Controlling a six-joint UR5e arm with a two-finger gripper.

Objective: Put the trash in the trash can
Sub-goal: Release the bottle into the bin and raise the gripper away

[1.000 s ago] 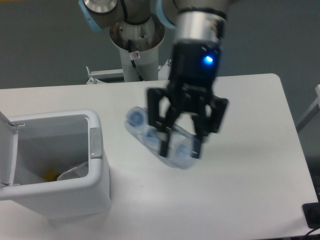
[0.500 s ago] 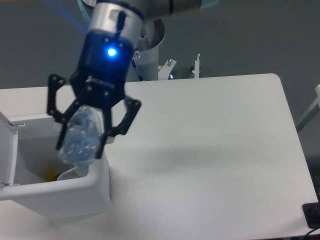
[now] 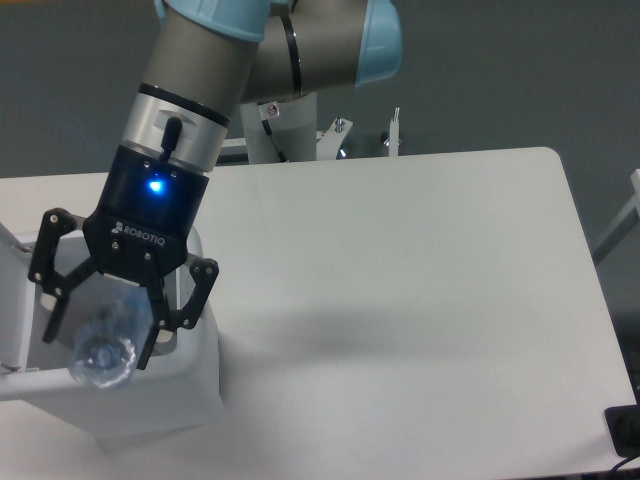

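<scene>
The trash I can see is a clear blue-tinted plastic bottle (image 3: 103, 352) with its blue cap end facing the camera. My gripper (image 3: 98, 342) has let go of it, one finger on each side. The bottle falls tilted over the open top of the trash can (image 3: 150, 400), a white boxy bin at the table's front left. The bin's lid (image 3: 14, 300) stands open on its left side. My gripper and the bottle hide most of the bin's inside.
The white table (image 3: 400, 300) stretches to the right of the bin, with a rounded far-right corner. The arm's base column (image 3: 290, 125) stands behind the table's far edge. A dark object (image 3: 625, 430) sits off the table at the bottom right.
The arm carried the bottle from the middle of the table leftward to the bin, and in the last half second moved further left and lower over the opening.
</scene>
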